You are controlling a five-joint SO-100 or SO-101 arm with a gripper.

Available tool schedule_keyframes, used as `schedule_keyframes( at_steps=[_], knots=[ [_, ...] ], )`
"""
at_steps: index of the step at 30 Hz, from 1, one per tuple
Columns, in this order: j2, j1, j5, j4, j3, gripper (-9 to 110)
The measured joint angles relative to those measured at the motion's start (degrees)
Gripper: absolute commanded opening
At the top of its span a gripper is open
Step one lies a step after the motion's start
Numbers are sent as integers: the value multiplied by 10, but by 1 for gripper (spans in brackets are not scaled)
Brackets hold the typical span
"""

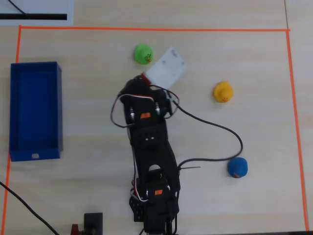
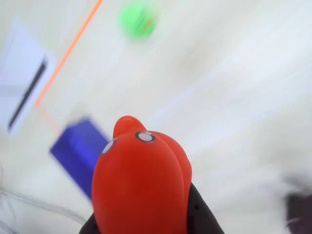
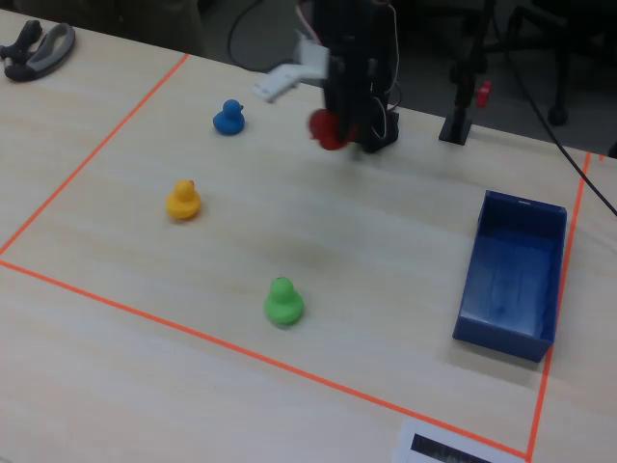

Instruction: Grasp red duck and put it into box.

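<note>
One box (image 1: pixel 35 111) empty; red duck (image 2: pixel 141 185) clamped in gripper (image 2: pixel 146 214).

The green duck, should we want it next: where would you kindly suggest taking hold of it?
Probably across the round body of the green duck, below its smaller head, coming down from above. It stands upright and alone on the table, so the pincer has room on every side.

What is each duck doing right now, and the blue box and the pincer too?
red duck: held up in the air by the pincer
pincer: shut on the red duck
box: open-topped, nothing inside
green duck: upright on the table
yellow duck: upright on the table
blue duck: upright on the table
</note>
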Motion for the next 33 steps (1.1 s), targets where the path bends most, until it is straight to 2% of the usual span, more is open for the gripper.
schedule_keyframes(
  at_steps=[6, 10, 13, 20, 29, 33],
  knots=[
    [-62, -171, 60, -7, -8, 0],
    [-98, -308, 83, -52, -8, 0],
    [-161, -374, 96, -72, -39, 0],
    [-320, -399, 97, -79, -218, 0],
    [-460, -421, 72, -167, -268, 1],
    [-531, -421, 73, -171, -352, 14]
  ],
)
